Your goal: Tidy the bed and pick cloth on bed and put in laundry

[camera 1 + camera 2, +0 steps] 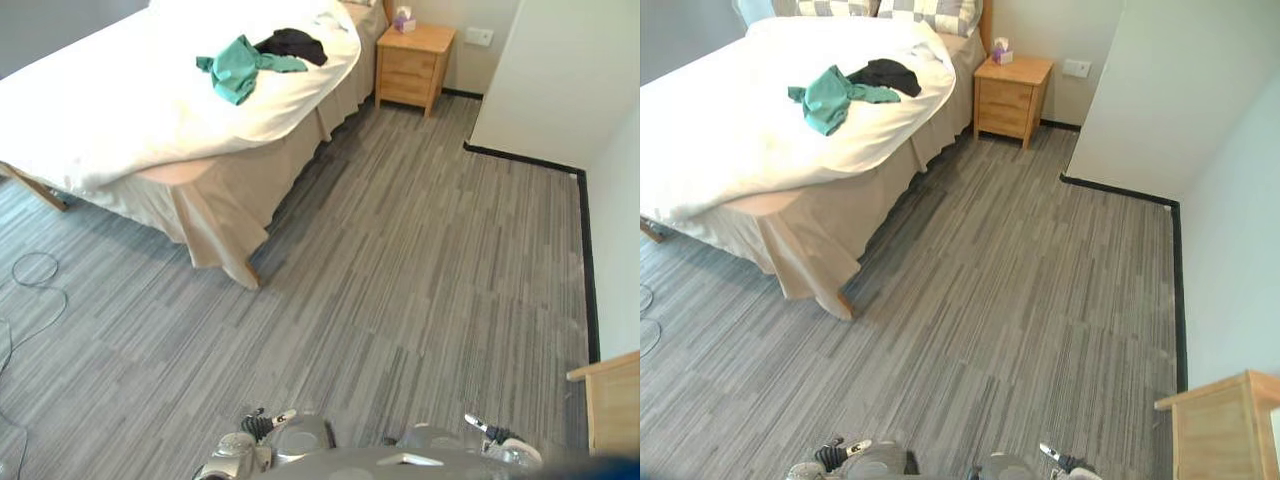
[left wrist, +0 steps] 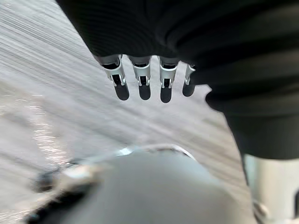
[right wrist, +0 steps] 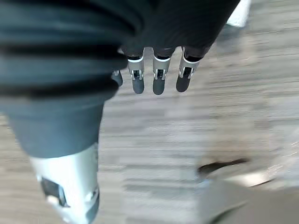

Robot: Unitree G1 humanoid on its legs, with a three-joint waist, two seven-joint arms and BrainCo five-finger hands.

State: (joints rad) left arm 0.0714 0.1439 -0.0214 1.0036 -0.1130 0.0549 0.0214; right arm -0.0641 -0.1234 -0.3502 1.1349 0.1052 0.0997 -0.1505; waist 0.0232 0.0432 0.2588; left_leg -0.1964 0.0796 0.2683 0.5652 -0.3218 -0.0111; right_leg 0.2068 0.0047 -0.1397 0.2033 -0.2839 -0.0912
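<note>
While the left hand [image 2: 145, 86] and right hand [image 3: 159, 79] are hanging over the floor [image 1: 400, 270], fingers relaxed and empty, green cloth [image 1: 238, 66] and black cloth [image 1: 292, 44] are lying touching on the bed [image 1: 110, 110], by its edge nearest the nightstand [image 1: 412, 62].

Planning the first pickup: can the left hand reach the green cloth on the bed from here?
Probably not. The green cloth lies on the bed, across a wide stretch of floor, while the left hand hangs open above that floor. Nothing seems to block the way; it would need to walk closer.
</note>
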